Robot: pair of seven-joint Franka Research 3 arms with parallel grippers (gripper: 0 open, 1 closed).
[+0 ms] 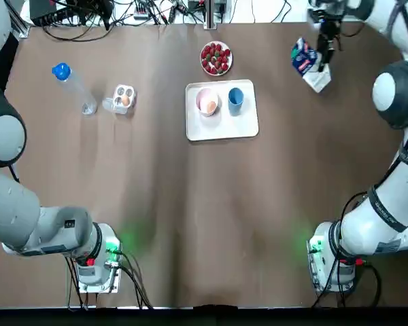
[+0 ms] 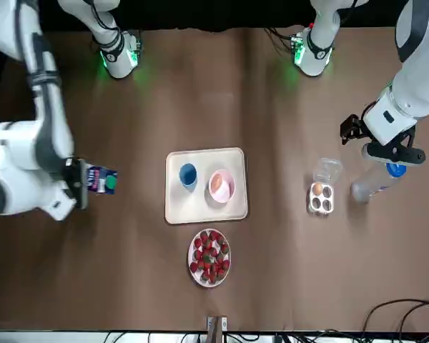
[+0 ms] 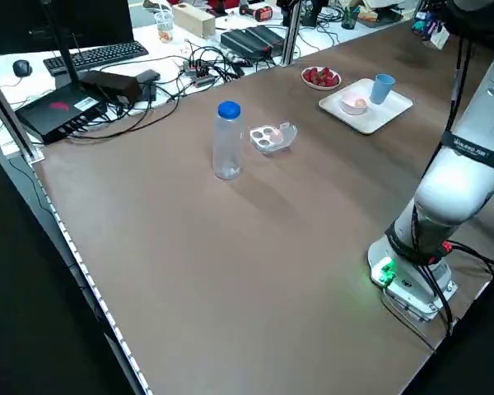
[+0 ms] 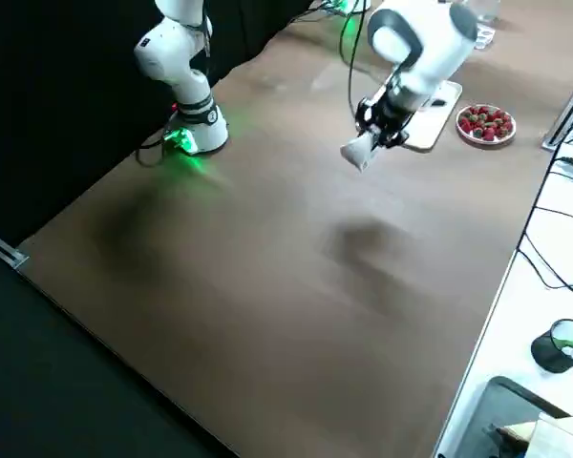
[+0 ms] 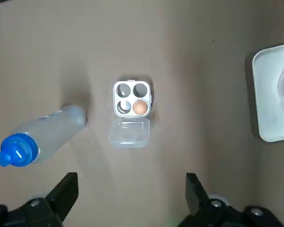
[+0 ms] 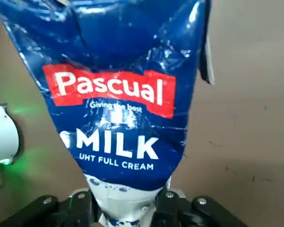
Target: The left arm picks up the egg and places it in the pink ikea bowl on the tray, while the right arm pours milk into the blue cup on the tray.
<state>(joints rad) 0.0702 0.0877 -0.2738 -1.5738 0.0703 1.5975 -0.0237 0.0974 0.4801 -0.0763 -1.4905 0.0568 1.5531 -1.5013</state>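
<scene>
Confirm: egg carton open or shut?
Open. The egg carton has its clear lid folded out flat beside the cells. One egg sits exposed in a cell; the other three cells are empty.

Far centre, tray (image 1: 222, 125) holding bowl (image 1: 207, 102) at left, cup (image 1: 235, 97) at right; strawberry plate (image 1: 216, 58) just behind it; egg carton (image 1: 123, 98) left of tray, bottle (image 1: 73, 87) farther left; milk carton (image 1: 306, 61) far right.

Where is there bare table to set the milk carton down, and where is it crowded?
Bare: the whole near half of the table toward the arm bases, and the strip between the tray and the milk carton in the right gripper. Crowded: tray with pink bowl and blue cup, strawberry plate beyond it, bottle beside egg carton.
</scene>
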